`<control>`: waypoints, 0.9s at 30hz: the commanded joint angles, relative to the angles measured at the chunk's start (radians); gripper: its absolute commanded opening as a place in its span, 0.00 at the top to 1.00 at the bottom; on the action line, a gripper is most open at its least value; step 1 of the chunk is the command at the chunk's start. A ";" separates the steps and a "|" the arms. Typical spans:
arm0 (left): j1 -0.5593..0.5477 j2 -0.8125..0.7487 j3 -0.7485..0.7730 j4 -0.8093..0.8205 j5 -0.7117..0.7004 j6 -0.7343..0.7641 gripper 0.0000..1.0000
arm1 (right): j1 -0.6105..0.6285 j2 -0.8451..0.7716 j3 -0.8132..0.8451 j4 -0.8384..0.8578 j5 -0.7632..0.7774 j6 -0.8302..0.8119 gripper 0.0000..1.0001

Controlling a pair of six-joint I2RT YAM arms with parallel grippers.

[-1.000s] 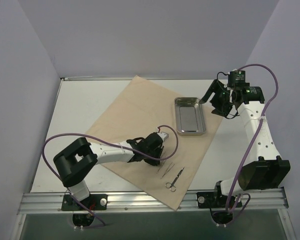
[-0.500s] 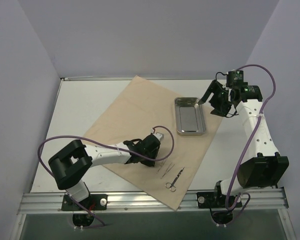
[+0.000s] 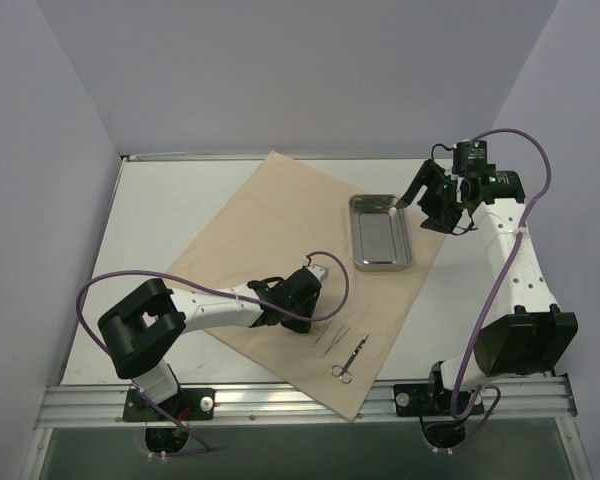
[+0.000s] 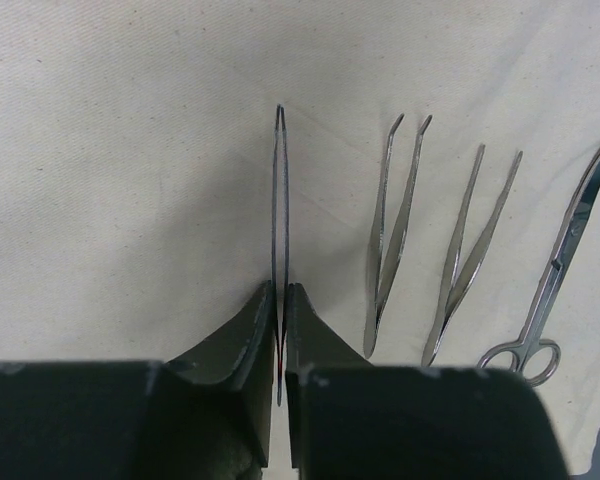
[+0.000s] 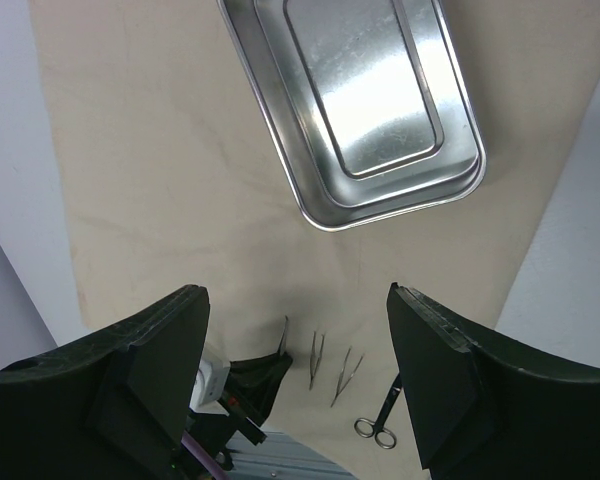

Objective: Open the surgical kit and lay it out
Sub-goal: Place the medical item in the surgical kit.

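Note:
The tan wrap sheet (image 3: 280, 240) lies spread flat as a large square. The steel tray (image 3: 381, 232) sits empty on its far right part; it also shows in the right wrist view (image 5: 370, 100). My left gripper (image 4: 281, 300) is shut on a thin pair of tweezers (image 4: 280, 190), held low over the sheet with the tips pointing away. To its right lie two tweezers (image 4: 395, 220) (image 4: 470, 250) and the scissors (image 4: 555, 280) on the sheet. My right gripper (image 5: 300, 380) is open and empty, hovering high beyond the tray's right side.
The white table (image 3: 150, 215) is walled on the left, back and right. A metal rail (image 3: 280, 402) runs along the near edge. The sheet's near corner (image 3: 355, 412) overhangs that rail.
My left gripper has shifted slightly left and toward me with the tweezers in it. The right arm has barely moved.

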 commanded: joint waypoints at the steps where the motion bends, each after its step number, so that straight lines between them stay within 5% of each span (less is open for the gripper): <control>1: -0.015 -0.003 -0.001 -0.034 0.014 0.010 0.82 | -0.007 -0.010 0.001 -0.011 -0.002 -0.014 0.27; 18: -0.013 0.011 -0.002 -0.068 0.014 0.009 0.66 | -0.007 -0.013 -0.010 -0.001 -0.008 -0.006 0.27; 27: 0.002 -0.056 0.002 -0.110 -0.032 0.065 0.48 | -0.007 0.016 -0.017 0.034 -0.006 -0.031 0.27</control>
